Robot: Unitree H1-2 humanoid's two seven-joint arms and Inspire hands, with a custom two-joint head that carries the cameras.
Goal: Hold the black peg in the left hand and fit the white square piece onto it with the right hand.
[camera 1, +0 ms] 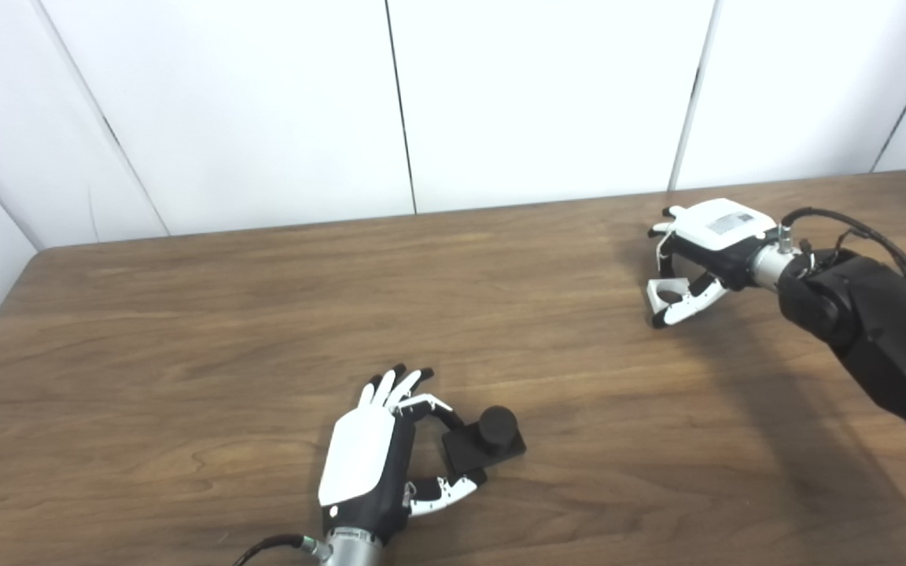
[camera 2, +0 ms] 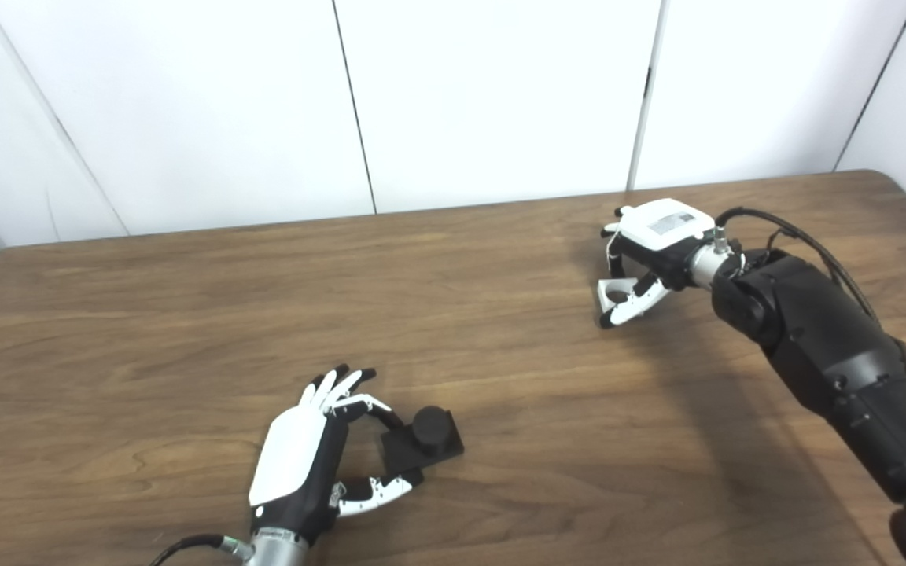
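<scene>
We see a big brown table (camera 1: 185, 314) with white walls (camera 1: 264, 102) behind it. Our two arms reach over the table, and they are well apart.

Our right arm (camera 1: 870, 330) is the biggest thing on it. It stretches far out to the back of the table. At its end, our right hand (camera 1: 697, 251) bends down over the white square piece (camera 1: 667, 295). The piece has a round hole in the middle. Our fingers (camera 1: 689, 303) curl around it, with the piece between the thumb and the other fingers. We think the hand is pinching it to pick it up, but we cannot tell if the piece is off the table yet.

Our left hand (camera 1: 378, 456) is close to us. The black peg (camera 1: 488, 440) sits between its thumb and index finger. The peg is a round knob standing up on a flat black square. Our index finger bends to the far corner of the square, the other fingers stretch out away from it, and the thumb (camera 1: 441, 494) touches the near corner. The hand looks half open, but we think it is already gripping the square. It needs to hold the peg steady with the knob pointing up, so the hole can slide down over it.
</scene>
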